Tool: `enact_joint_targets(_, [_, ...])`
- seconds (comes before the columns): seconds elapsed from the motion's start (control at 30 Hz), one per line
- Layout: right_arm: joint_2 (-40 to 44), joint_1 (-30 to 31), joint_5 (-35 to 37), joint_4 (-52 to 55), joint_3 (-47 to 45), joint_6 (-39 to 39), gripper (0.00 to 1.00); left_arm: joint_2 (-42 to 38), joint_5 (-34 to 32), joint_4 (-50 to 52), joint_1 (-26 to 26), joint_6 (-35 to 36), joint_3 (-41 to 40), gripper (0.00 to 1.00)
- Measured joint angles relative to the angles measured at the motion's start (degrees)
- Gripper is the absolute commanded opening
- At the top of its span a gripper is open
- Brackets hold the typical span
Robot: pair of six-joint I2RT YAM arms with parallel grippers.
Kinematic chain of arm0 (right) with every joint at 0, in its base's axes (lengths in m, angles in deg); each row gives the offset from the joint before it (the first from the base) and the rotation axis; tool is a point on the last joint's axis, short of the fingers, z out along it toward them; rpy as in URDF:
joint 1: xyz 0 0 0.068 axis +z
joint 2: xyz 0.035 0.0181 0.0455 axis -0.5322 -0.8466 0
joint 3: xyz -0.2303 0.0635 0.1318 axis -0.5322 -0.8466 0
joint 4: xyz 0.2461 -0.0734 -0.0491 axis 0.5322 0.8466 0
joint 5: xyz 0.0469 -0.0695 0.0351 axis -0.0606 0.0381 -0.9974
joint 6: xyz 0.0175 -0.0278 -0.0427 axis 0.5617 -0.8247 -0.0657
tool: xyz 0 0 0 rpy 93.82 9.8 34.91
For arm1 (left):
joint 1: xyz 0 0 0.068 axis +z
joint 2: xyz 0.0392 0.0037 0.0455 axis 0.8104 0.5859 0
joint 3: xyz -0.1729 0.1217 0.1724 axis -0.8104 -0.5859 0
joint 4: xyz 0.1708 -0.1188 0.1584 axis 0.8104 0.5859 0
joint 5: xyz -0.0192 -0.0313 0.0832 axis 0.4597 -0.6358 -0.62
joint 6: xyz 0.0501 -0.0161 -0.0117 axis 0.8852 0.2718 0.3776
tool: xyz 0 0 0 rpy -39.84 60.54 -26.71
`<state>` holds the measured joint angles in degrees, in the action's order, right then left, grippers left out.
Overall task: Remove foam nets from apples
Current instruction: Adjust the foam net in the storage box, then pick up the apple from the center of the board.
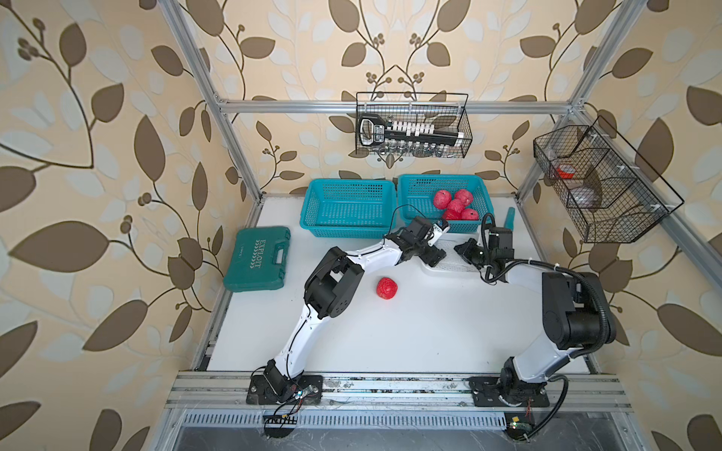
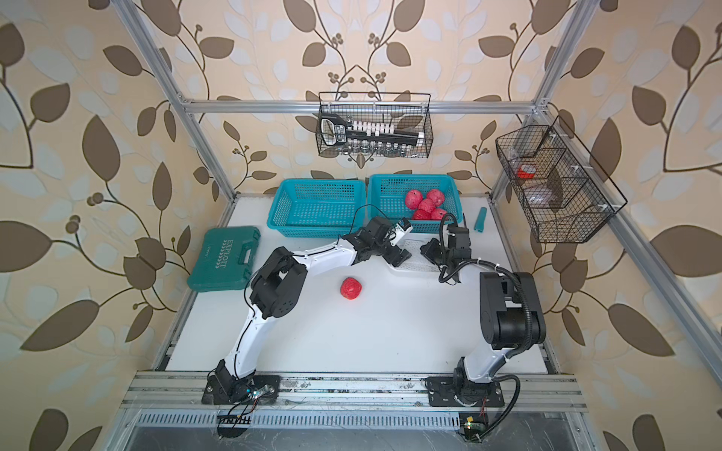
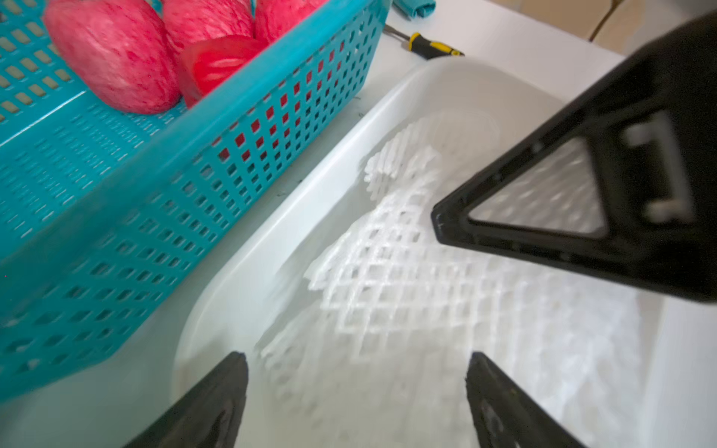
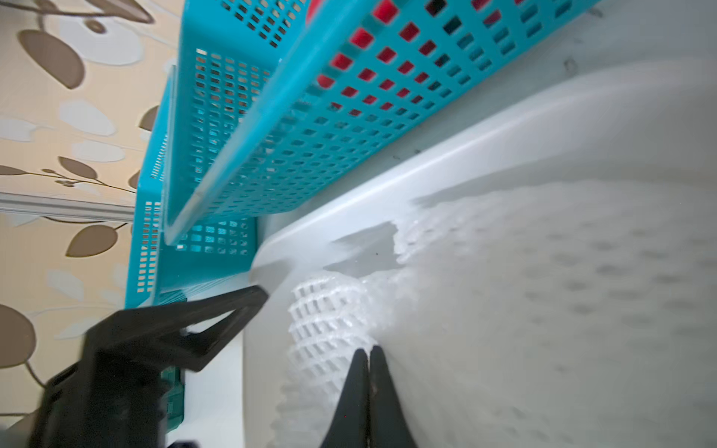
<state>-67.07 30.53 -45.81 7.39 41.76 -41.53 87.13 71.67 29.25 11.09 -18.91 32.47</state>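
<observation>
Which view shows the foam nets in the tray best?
The left wrist view: the nets fill its middle, diamond mesh clear, lying in the white tray. The right wrist view shows the nets close but mostly blurred. In both top views the nets are only a small pale patch.

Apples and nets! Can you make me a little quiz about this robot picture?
1. How many apples lie inside the teal basket?
2. True or false: the right arm's jaws stand wide open.
3. Where do the loose foam nets lie? A: in the white tray. B: in the teal basket. C: around the apples.
Key: 1 five; 2 false; 3 A.
</observation>
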Motion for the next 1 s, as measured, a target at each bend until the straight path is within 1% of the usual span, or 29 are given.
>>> enact_joint_targets(0.2, [-0.4, 0.0, 2.2, -0.2, 0.0, 0.0, 0.0, -17.8, -2.0, -1.9, 0.0, -2.2, -12.2, 0.99])
enact_joint_targets(0.27, [-0.4, 0.0, 2.6, -0.2, 0.0, 0.0, 0.0, -24.4, -3.5, -1.9, 0.0, -3.3, -15.8, 0.99])
enact_joint_targets(0.4, [-0.4, 0.0, 3.3, -0.3, 0.0, 0.0, 0.0, -38.1, -7.0, -0.7, 0.0, -5.4, -25.8, 0.99])
enact_joint_targets(0.5, [0.2, 0.0, 3.4, 0.2, 0.0, 0.1, 0.14, -43.4, -9.6, 1.4, 0.0, -6.8, -32.5, 0.99])
enact_joint_targets(0.57, [1.5, 0.0, 3.4, 0.8, 0.0, 0.4, 0.2, -44.1, -10.7, 3.3, 0.0, -7.5, -36.0, 0.99])
enact_joint_targets(0.6, [2.6, 0.0, 3.4, 1.1, 0.0, 0.6, 0.26, -44.0, -10.9, 4.3, 0.0, -7.8, -37.5, 0.99])
enact_joint_targets(0.63, [3.8, 0.0, 3.4, 1.4, 0.0, 0.7, 0.34, -43.9, -11.0, 5.7, 0.0, -8.2, -39.1, 0.99])
enact_joint_targets(0.67, [4.8, 0.0, 3.3, 1.8, 0.1, 0.6, 0.57, -43.8, -11.0, 6.9, 0.0, -8.5, -40.3, 0.99])
enact_joint_targets(0.7, [6.3, 0.0, 3.2, 2.6, 0.3, 0.5, 0.69, -43.8, -11.0, 8.0, 0.0, -8.9, -41.3, 0.99])
enact_joint_targets(0.73, [7.6, 0.0, 3.3, 3.6, 0.9, 0.2, 0.74, -43.8, -11.1, 9.1, 0.0, -9.4, -41.8, 0.99])
enact_joint_targets(0.8, [9.9, 0.0, 3.5, 5.0, 2.0, -0.5, 0.81, -43.8, -11.9, 10.5, 0.0, -10.3, -42.0, 0.99])
enact_joint_targets(0.83, [11.1, 0.0, 3.7, 5.9, 2.7, -0.9, 0.82, -43.8, -12.5, 10.8, 0.0, -10.7, -42.0, 0.99])
enact_joint_targets(1.0, [16.5, 0.0, 4.1, 9.0, 5.5, -2.8, 0.82, -42.8, -13.0, 10.8, 0.0, -11.8, -42.5, 0.99])
